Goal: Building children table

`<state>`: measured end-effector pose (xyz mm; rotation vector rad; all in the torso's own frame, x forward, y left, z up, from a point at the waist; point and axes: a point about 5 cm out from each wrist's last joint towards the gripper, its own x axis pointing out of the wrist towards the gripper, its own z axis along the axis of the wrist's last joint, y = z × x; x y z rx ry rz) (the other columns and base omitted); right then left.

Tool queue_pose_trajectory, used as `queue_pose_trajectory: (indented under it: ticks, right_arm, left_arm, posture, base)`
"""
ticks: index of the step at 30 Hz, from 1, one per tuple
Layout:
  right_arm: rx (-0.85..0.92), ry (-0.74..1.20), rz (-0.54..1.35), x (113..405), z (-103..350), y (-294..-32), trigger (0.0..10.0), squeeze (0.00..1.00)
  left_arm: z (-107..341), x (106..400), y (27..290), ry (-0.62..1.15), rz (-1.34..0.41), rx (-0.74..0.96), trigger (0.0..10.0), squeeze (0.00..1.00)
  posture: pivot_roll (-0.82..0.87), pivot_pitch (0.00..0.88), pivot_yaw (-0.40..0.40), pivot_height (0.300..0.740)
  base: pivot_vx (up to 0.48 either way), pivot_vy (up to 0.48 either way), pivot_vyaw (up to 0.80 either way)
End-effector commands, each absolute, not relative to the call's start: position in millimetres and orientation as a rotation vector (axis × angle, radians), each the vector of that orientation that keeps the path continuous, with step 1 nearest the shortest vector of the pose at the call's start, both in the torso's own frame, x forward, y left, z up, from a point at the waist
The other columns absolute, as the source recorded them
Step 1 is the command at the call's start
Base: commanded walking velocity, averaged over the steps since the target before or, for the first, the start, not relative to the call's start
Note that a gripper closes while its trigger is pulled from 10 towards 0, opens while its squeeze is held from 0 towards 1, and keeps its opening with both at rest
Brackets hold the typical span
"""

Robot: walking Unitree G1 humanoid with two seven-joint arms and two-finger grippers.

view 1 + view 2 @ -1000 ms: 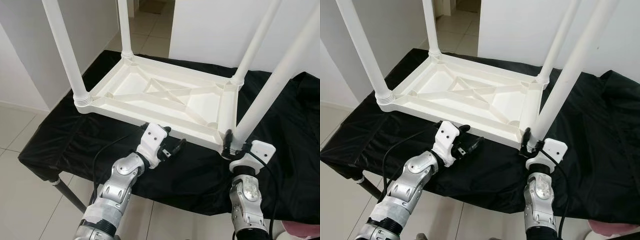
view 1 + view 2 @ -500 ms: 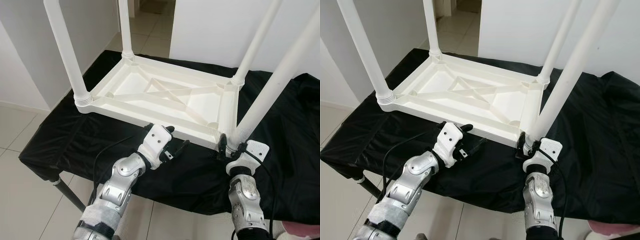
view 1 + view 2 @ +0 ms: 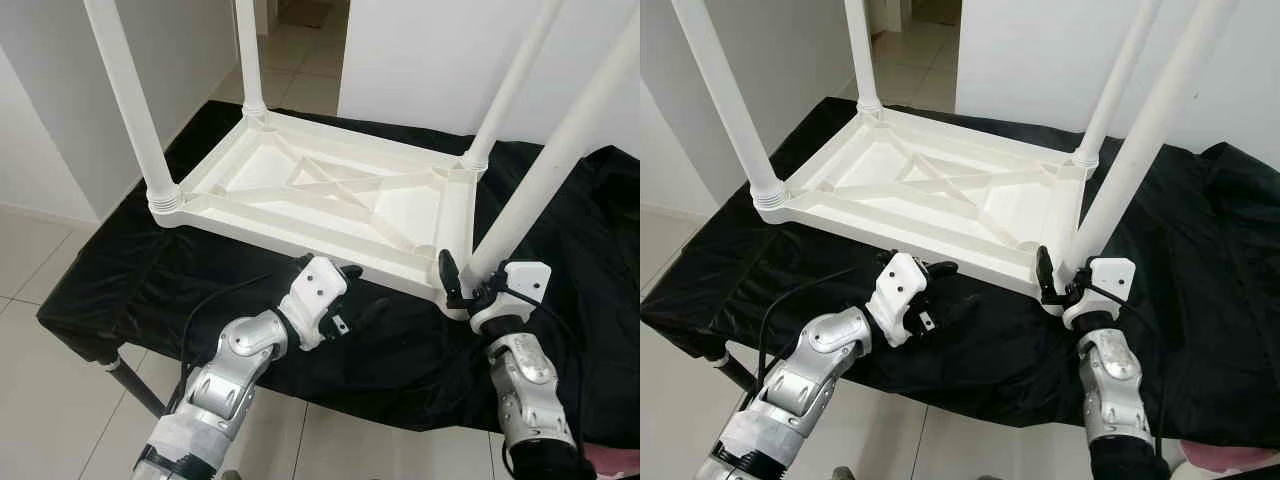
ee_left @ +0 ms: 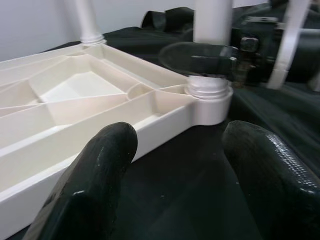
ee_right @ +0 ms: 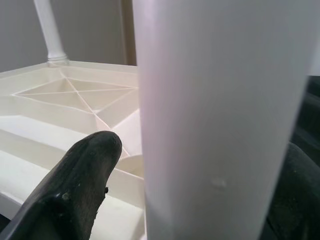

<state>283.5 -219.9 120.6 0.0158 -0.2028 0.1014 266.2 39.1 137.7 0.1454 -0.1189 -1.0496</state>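
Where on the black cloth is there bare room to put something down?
Bare black cloth lies left of the upturned table top, and more on the right past its leg. The front edge is crowded: left gripper, right gripper at that leg.

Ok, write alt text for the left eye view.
An upturned white plastic table lies on a black cloth, four legs up. The right pincer straddles the near right leg; the left pincer hovers open beside the near edge.

Tops of all four table legs [image 3: 128,90] beyond the upper frame edge
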Motion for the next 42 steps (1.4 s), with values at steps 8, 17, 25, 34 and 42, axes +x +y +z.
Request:
queue_pose_trajectory:
  ticks: [8, 17, 25, 34, 42]
  right_arm:
    - [-0.021, -0.124, 0.281, 290.3, 115.9, -225.7, 10.0, 0.0]
    - [-0.029, -0.1, 0.302, 289.2, 110.9, -230.7, 0.0, 0.0]
    - [-0.008, -0.097, 0.272, 283.0, 107.6, -236.0, 0.0, 0.0]
    - [0.042, -0.103, 0.105, 281.6, 108.7, -233.6, 10.0, 0.0]
    - [0.063, -0.091, -0.224, 277.4, 105.3, -220.9, 10.0, 0.0]
  left_arm:
    - [138.4, 254.4, 30.3, -0.094, -1.19, 0.13, 10.0, 0.0]
    - [139.6, 255.1, 33.0, -0.086, -1.186, 0.142, 10.0, 0.0]
    - [141.5, 256.5, 32.3, -0.102, -1.161, 0.138, 10.0, 0.0]
    - [141.5, 256.8, 30.7, -0.106, -1.161, 0.134, 10.0, 0.0]
    - [142.9, 256.3, 28.0, -0.119, -1.147, 0.125, 10.0, 0.0]
  posture:
    - [-0.07, 0.0, -0.008, 0.74]
    - [-0.07, 0.0, -0.01, 0.74]
    - [-0.07, 0.0, -0.01, 0.74]
    - [-0.08, 0.0, -0.02, 0.74]
    - [-0.08, 0.0, -0.028, 0.74]
  base:
    - [0.0, 0.0, 0.0]
    - [0.0, 0.0, 0.0]
    - [0.0, 0.0, 0.0]
    - [0.0, 0.0, 0.0]
    - [0.0, 0.0, 0.0]
